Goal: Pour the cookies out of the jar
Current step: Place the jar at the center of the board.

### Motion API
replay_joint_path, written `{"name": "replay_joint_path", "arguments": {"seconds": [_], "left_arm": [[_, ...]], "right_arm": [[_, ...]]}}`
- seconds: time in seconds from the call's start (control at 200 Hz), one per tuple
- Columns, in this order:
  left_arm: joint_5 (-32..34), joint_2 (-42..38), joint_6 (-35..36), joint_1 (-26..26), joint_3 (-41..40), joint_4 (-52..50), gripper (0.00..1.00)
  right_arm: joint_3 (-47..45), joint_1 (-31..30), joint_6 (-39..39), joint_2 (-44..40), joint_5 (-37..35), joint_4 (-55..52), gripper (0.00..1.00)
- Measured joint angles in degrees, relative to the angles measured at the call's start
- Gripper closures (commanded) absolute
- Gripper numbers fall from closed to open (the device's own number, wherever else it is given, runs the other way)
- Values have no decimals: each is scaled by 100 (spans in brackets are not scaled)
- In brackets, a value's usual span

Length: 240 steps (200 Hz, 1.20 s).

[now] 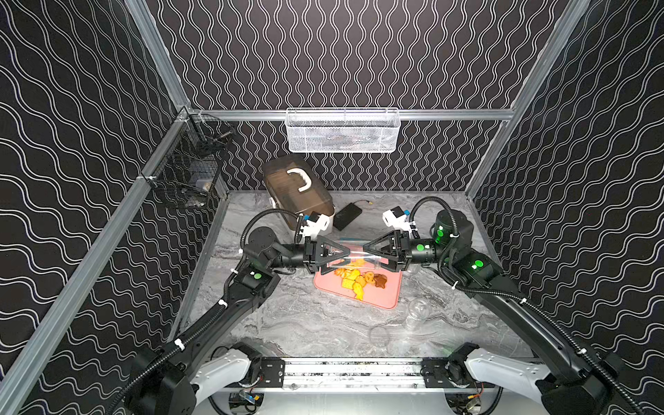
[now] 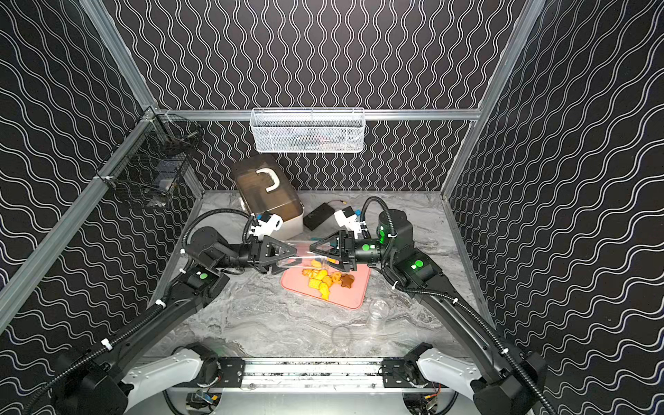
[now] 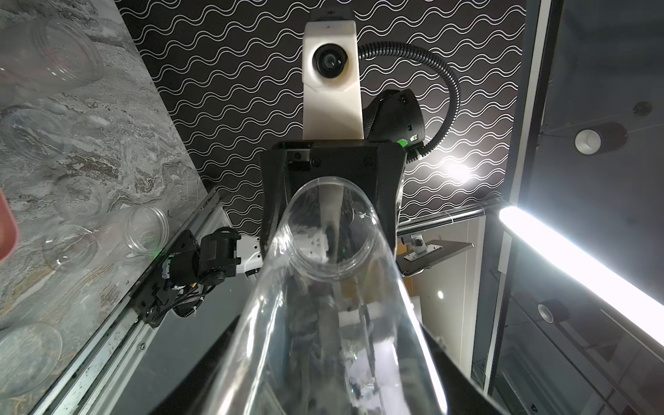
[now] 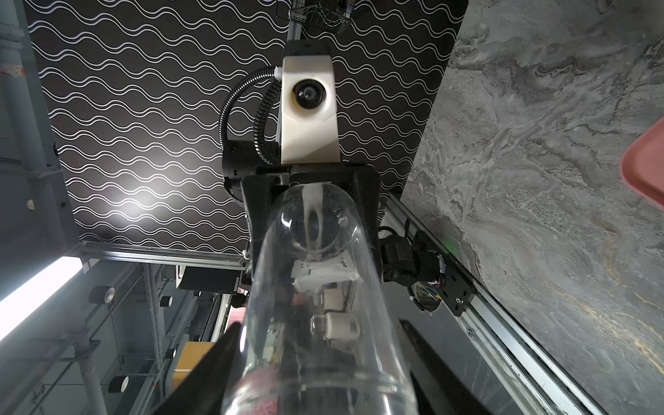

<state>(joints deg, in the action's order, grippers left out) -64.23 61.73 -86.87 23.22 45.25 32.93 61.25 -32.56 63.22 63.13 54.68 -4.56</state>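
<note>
Top pair: high above my arm bases [image 1: 222,370], both facing down toward the back wall [image 1: 341,54], far off, sharing the whole table [image 1: 305,323]
Left wrist: close up, looking along the jar [image 3: 323,305] at my right wrist camera [image 3: 330,72]
Right wrist: equally close, looking back along that jar [image 4: 316,323] at my left wrist camera [image 4: 309,107]

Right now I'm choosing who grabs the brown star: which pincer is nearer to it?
Right. The right pincer hangs just behind and above the star; the left pincer is farther, off to its left past the other cookies.
</note>
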Motion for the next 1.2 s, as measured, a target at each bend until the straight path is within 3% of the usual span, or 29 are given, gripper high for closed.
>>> {"name": "replay_joint_path", "arguments": {"seconds": [0.22, 0.295, 0.33, 0.36, 0.735, 1.011, 1.201], "left_arm": [[-2, 26, 4, 0, 7, -13, 36], [-2, 28, 28, 0, 15, -63, 26], [0, 28, 87, 0, 17, -90, 8], [0, 28, 153, 0, 26, -131, 1], [17, -26, 516, 0, 188, -890, 1], [22, -205, 1781, -46, 774, -2671, 1], [83, -214, 2218, -319, 859, -3445, 1]], "right_arm": [[-20, 9, 20, 2, -2, 15, 35], [-48, 15, 35, 2, 0, 42, 36], [-59, 15, 35, 2, 0, 52, 36], [-66, 15, 42, 2, -2, 55, 36], [-142, 109, 57, -28, 2, 55, 36], [-256, 542, 55, -227, 129, -33, 36], [-236, 627, -50, -343, 203, -297, 36]]}}
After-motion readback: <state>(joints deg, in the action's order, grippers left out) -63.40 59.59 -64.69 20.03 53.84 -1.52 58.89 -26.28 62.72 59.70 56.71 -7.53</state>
